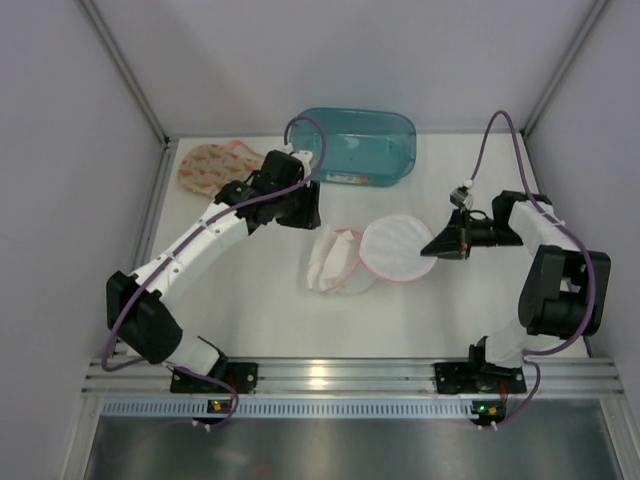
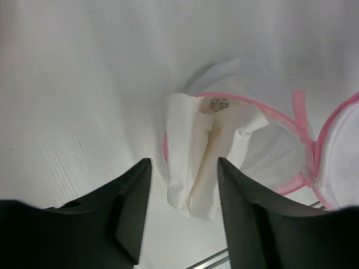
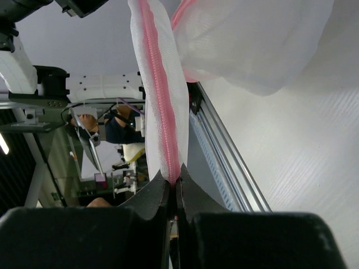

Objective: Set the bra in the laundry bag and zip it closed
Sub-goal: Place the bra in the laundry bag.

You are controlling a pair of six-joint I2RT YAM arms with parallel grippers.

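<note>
Left claw [image 2: 184, 165]: fingers apart, over the bra [image 2: 196, 145].
Right claw [image 3: 174, 182]: clamped on the laundry bag [image 1: 395, 248] at its pink zipper edge.
Bra: folded, white, at the bag's mouth on the table [image 1: 260, 300].

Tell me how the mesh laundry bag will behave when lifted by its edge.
Probably floppy: the laundry bag sags in soft folds where the right end effector pinches its pink zipper edge. Likely light: the mesh looks thin and translucent.
</note>
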